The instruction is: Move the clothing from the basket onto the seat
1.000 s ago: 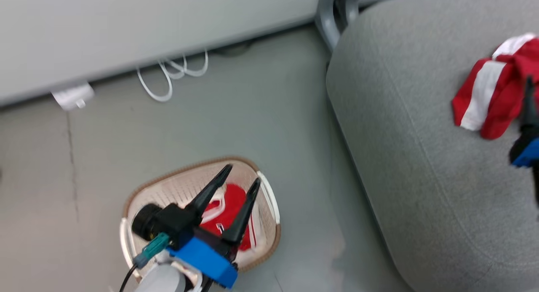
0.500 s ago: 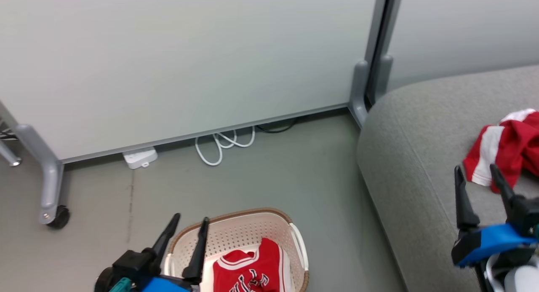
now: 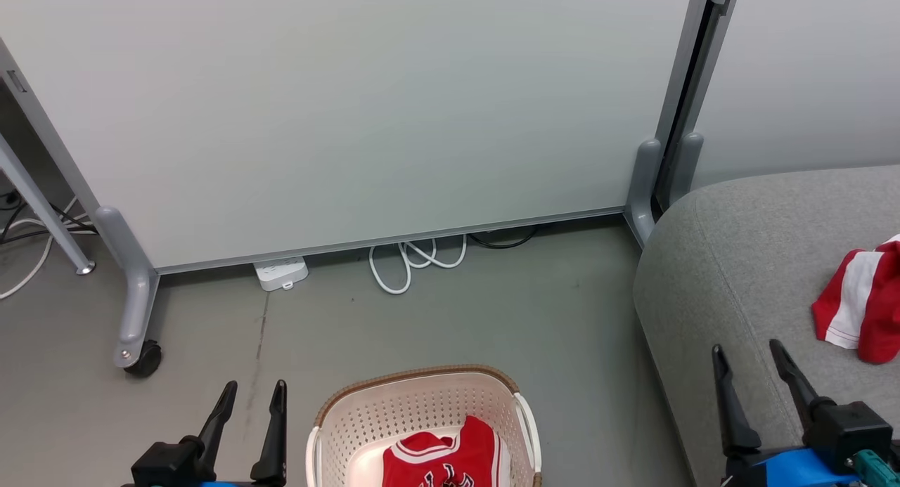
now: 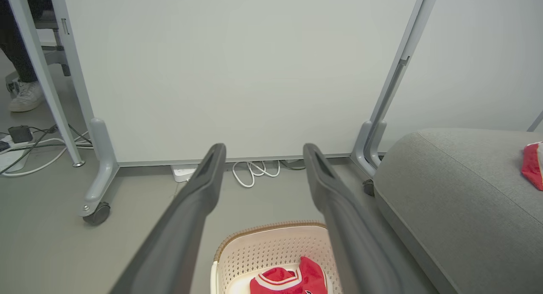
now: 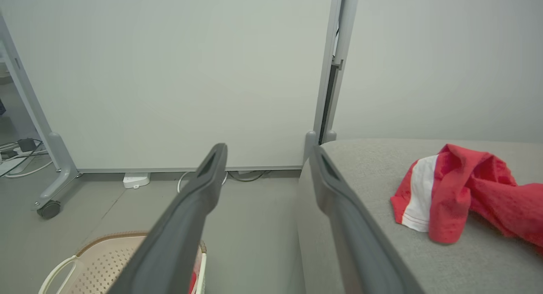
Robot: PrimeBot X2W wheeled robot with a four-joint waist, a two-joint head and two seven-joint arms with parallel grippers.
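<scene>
While shorts (image 3: 861, 304) lie on the seat (image 3: 738, 262), the jersey (image 3: 443, 459) sits in the basket (image 3: 422, 374); left gripper (image 3: 254, 388) and right gripper (image 3: 745, 348) gape empty; next, one likely reaches down for it.

The basket (image 3: 394, 410) is set on the floor (image 3: 492, 318) at 6 o'clock, with the jersey (image 3: 450, 455) laid in it. The seat (image 3: 738, 262) is placed at 3 o'clock of it, the shorts (image 3: 858, 304) laid on top. A cable (image 3: 415, 258) is coiled at 12 o'clock, before the panel (image 3: 387, 107).
</scene>
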